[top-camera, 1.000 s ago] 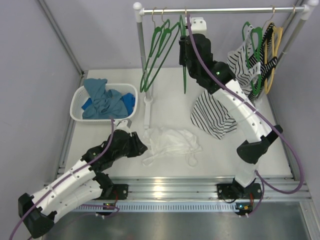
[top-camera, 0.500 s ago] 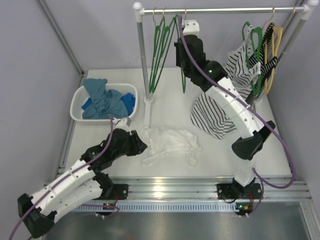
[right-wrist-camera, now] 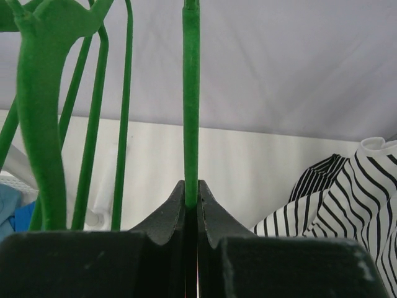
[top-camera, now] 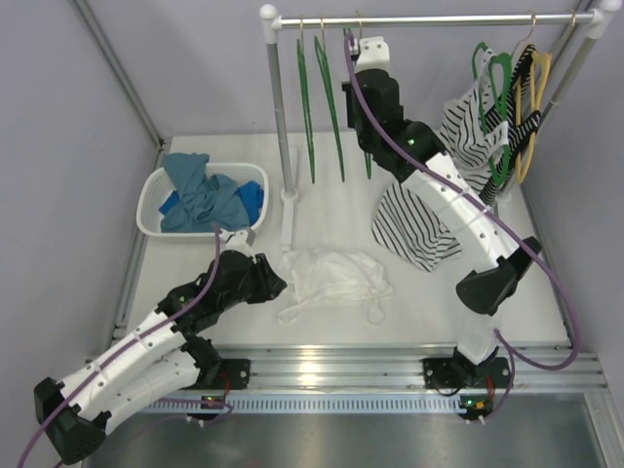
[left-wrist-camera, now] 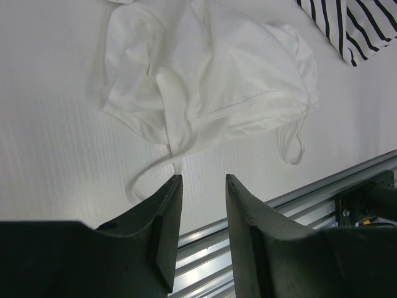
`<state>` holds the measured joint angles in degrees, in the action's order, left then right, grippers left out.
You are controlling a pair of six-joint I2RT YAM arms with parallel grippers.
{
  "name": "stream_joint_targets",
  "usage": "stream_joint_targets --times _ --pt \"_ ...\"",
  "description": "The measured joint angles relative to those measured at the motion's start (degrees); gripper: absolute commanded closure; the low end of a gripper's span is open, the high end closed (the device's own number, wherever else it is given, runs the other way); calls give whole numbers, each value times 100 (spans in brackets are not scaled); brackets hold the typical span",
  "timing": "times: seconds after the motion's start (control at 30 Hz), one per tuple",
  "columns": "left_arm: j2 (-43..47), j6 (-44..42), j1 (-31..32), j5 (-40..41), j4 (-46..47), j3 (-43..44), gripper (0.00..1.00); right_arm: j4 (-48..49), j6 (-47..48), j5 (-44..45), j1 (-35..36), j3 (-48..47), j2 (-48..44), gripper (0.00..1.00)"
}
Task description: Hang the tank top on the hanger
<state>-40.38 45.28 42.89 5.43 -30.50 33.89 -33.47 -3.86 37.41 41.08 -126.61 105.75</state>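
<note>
You seem to be fetching the hanger [right-wrist-camera: 191, 93], your right pincer [right-wrist-camera: 191, 200] clamped on its green bar at the far rail [top-camera: 439, 19], so next unhook it and carry it near to the tank top [left-wrist-camera: 211, 81], crumpled on the surface [top-camera: 331, 205] by your half-open, empty left pincer [left-wrist-camera: 202, 180]

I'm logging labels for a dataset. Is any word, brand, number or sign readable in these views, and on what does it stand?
None can be read. The tank top, the hanger clamped in the right gripper, the striped top and the basket show no print, tag or number.
</note>
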Motion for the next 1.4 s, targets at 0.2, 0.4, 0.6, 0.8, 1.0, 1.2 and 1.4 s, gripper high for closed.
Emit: stream_joint_targets --times 0.2,0.4,0.6,0.8,1.0,1.2,1.4 --pt "-2 2 0 0 4 0 61 216 197 2 0 138 -275 100" --pt "-2 2 0 0 7 0 59 269 240 0 0 140 -590 100" --pt "-4 0 0 0 7 0 58 262 223 -85 0 643 -968 100" --pt "-146 2 0 -4 17 -2 58 214 24 -223 0 1532 -1565 100" --pt "-343 13 0 -72 282 -208 58 17 -431 -664 0 2900 -2575 100" --pt "-992 20 0 -201 529 -393 59 -326 -953 -1191 0 4653 -3901 100" --pt "-1377 -2 0 -144 713 -599 59 -835 -1373 -1602 0 5700 -4883 100"
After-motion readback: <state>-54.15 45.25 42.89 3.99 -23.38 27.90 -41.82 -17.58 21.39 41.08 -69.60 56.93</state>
